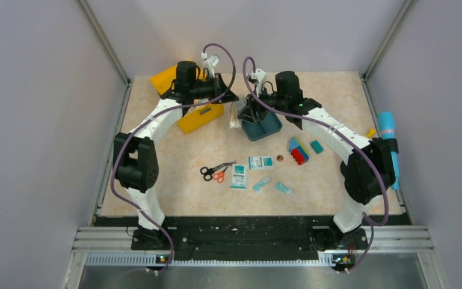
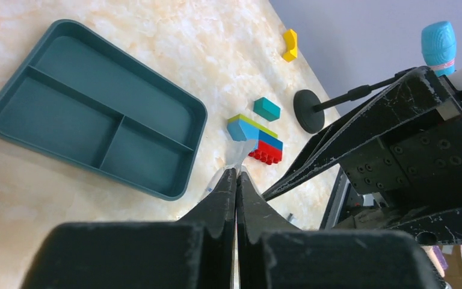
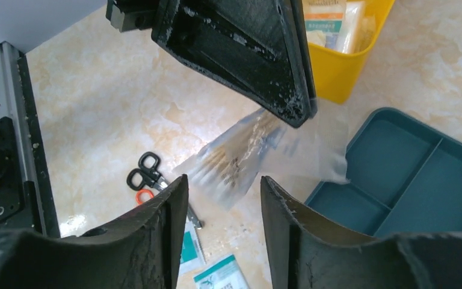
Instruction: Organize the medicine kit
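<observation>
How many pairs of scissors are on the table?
2: black-handled scissors and orange-handled scissors, lying together on the near half of the table. Others may be hidden inside the medicine kit.

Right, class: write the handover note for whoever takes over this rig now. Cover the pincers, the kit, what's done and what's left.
The left pincer is shut on the clear plastic packet, held above the table between the yellow plastic medicine kit and the dark teal compartment tray.
The right pincer is open and empty, facing that packet.
Done: the kit is open, with white packets inside.
Left: place the held packet; the black and orange scissors and white-and-teal sachets lie loose on the table.
</observation>
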